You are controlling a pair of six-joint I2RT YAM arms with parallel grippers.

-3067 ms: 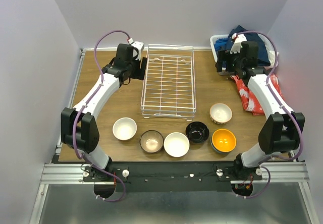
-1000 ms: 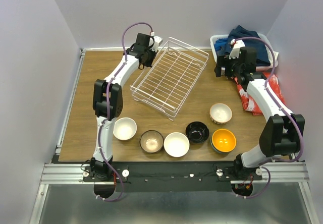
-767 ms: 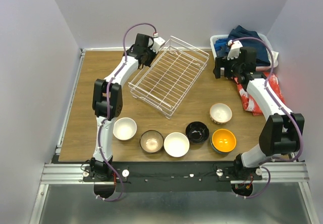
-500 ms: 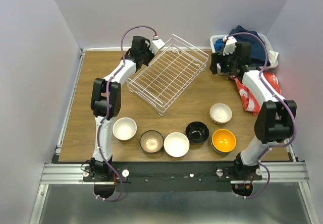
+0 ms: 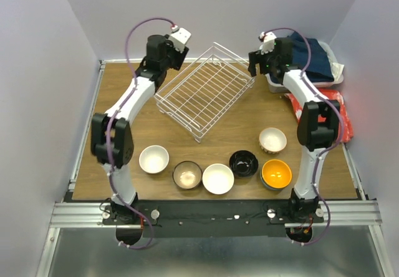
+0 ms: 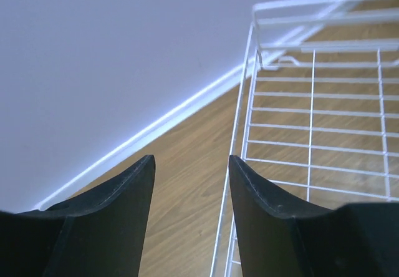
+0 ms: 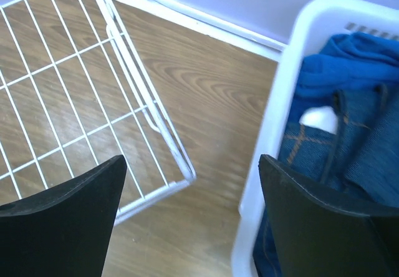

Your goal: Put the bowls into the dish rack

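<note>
The white wire dish rack lies turned diagonally at the back of the table with nothing in it. Along the front stand several bowls: white, dark with a tan inside, white, black, orange and cream with red outside. My left gripper is open beside the rack's left rim, holding nothing. My right gripper hangs wide open over the bare wood between the rack's corner and the basket.
A white plastic basket of blue clothes stands at the back right, close to my right gripper. A red cloth lies in front of it. The back wall runs just behind the rack.
My left gripper has opened and let go of the rack's rim after swinging the rack a little leftward. My right arm has reached left and back, to the rack's far right corner.
</note>
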